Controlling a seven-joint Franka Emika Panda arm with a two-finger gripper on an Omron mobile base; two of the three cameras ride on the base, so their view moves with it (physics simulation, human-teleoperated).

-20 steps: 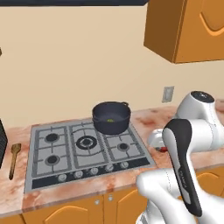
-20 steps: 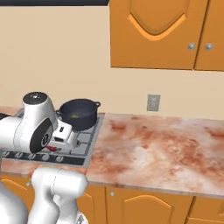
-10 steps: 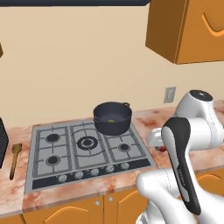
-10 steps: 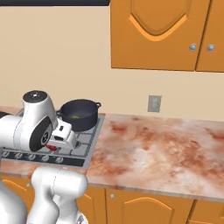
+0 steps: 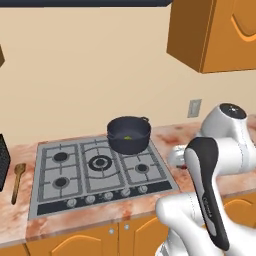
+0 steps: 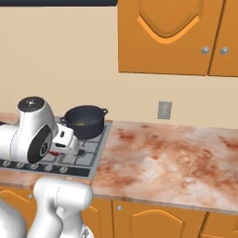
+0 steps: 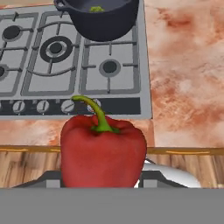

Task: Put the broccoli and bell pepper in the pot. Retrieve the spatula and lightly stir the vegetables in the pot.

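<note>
The bell pepper (image 7: 103, 151) sits right at the pincer, big and red in the hand view, with its green stem pointing up; it looks held off the counter, so the pincer seems to be closed on the pepper, about half wide; the fingers themselves show on either side of it. From the right base view a bit of red (image 6: 52, 152) peeks out under the white hand, near the front right of the stove (image 6: 95, 151). The pot (image 5: 129, 135) stands on the far right burner, away from the pincer, farther back and a little to the left; something small and green, likely the broccoli (image 7: 96, 8), lies inside it already. So I think the pepper must travel up and away, over the near right burner (image 7: 109, 67), then drop in the pot. The spatula (image 5: 17, 181) lies on the counter left of the stove, handle pointing near, well apart from the pot.
</note>
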